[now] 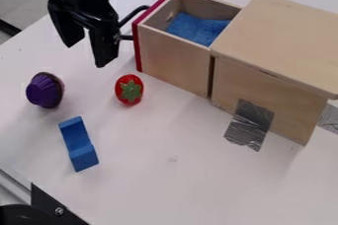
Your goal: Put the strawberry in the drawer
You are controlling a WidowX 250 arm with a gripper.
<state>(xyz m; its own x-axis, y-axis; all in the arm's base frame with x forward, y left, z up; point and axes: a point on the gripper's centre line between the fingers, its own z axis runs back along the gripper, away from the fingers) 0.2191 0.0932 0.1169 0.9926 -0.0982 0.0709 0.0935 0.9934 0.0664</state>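
The black gripper [84, 54] hangs at the upper left over the white table, left of the drawer's handle, its two fingers spread apart with nothing between them. Below and to the right of it, a red strawberry with a green leaf top [129, 90] lies on the table, apart from the gripper. The wooden drawer [173, 61] with a red front is pulled out of its wooden box [274, 46]. Inside the drawer lies a blue cloth [198, 27].
A purple cupcake toy [45, 90] sits left of the strawberry, and a blue block [78, 143] lies below it. Grey tape [249, 124] runs from the box onto the table [178, 179]. A black handle [127, 23] sticks out from the drawer front beside the gripper.
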